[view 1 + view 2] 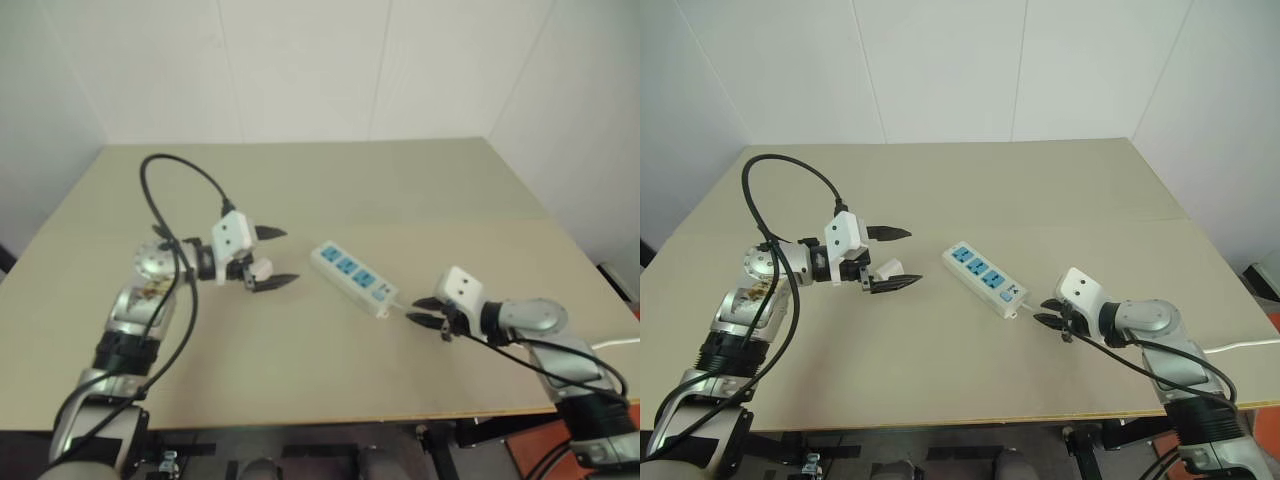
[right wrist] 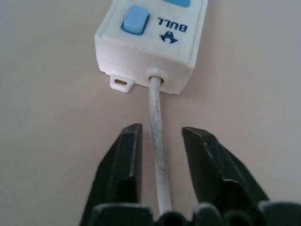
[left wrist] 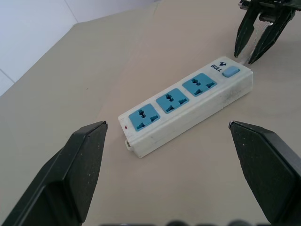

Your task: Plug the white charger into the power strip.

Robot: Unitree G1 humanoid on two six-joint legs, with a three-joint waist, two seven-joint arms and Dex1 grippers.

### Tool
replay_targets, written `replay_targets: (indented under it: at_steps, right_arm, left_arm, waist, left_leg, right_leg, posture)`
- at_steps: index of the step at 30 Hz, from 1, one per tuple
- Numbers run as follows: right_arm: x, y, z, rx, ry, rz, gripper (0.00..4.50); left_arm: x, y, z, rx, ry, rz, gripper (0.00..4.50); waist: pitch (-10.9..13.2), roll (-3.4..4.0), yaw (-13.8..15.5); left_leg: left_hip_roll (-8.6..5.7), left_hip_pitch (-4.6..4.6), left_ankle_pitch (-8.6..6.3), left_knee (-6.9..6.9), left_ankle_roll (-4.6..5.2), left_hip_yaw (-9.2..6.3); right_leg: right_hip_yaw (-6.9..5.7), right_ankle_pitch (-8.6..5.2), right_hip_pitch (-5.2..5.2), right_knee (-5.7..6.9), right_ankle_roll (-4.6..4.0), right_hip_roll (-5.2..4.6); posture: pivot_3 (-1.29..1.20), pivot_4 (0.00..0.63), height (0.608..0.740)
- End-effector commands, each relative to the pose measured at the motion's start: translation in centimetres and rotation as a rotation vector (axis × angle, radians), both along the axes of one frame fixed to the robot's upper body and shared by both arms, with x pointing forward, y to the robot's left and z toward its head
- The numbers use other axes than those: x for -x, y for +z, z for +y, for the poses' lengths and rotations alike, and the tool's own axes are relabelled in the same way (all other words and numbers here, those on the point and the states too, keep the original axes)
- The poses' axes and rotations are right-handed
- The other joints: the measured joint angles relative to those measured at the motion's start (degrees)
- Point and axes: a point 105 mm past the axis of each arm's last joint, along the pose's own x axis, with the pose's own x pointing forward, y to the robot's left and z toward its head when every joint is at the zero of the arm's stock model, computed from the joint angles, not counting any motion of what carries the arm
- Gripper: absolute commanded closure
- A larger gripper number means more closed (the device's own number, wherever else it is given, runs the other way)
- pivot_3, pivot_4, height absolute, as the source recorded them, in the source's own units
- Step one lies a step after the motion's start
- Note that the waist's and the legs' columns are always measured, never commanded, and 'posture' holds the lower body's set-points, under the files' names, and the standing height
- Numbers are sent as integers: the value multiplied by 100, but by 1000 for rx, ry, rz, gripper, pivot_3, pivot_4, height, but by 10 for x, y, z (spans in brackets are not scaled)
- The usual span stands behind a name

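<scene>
The power strip (image 1: 352, 277) lies slanted in the middle of the table, blue socket faces up, its switch end toward my right arm. A thin white cord (image 2: 157, 141) leaves that end. My right gripper (image 1: 428, 310) is low at the switch end, open, one finger on each side of the cord with a small gap to it. My left gripper (image 1: 265, 258) hovers left of the strip, open wide and pointing at its far end (image 3: 141, 127). The white charger (image 1: 261, 268) shows as a small white lump between the left fingers, close to their base; whether it touches them I cannot tell.
The beige table (image 1: 300, 190) reaches back to a white wall. Both arms reach in across its front edge. A black cable (image 1: 165, 170) loops up over my left arm. A white cord (image 1: 620, 343) trails off at the right edge.
</scene>
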Motion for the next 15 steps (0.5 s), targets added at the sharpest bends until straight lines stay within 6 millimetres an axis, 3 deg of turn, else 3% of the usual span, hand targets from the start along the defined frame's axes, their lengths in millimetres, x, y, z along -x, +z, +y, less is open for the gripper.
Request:
replay_targets:
  at_steps: [1,5,10,12,15]
  right_arm:
    - [-1,24,-1,-37,5,-85,1431]
    - [7,38,1,-81,30,-119,22]
    - [16,60,2,-241,25,-202,7]
    - [11,65,2,-296,-34,-328,7]
    - [5,54,8,-393,-125,-418,7]
  left_arm:
    - [1,14,2,11,-12,-48,0]
    - [-2,13,5,1,4,-52,0]
    - [-2,13,14,-6,15,-55,0]
    - [-4,14,17,-7,26,-61,0]
    - [-6,14,15,2,27,-64,0]
  waist:
    - [0,0,-1]
    - [0,0,-1]
    - [0,0,1]
    - [0,-1,-1]
    - [-1,-1,-10]
  left_leg:
    - [0,1,0,0,0,0]
    - [0,1,0,0,0,0]
    - [0,-1,0,0,0,0]
    - [1,3,0,0,0,-2]
    - [2,12,0,-1,0,1]
  right_leg:
    - [0,0,0,1,0,0]
    - [0,0,0,1,0,0]
    - [0,0,0,0,0,0]
    - [0,0,2,1,0,1]
    - [3,0,5,8,0,3]
  posture:
    - [0,150,740]
    - [0,150,740]
    - [0,150,740]
    - [0,150,740]
    - [0,150,740]
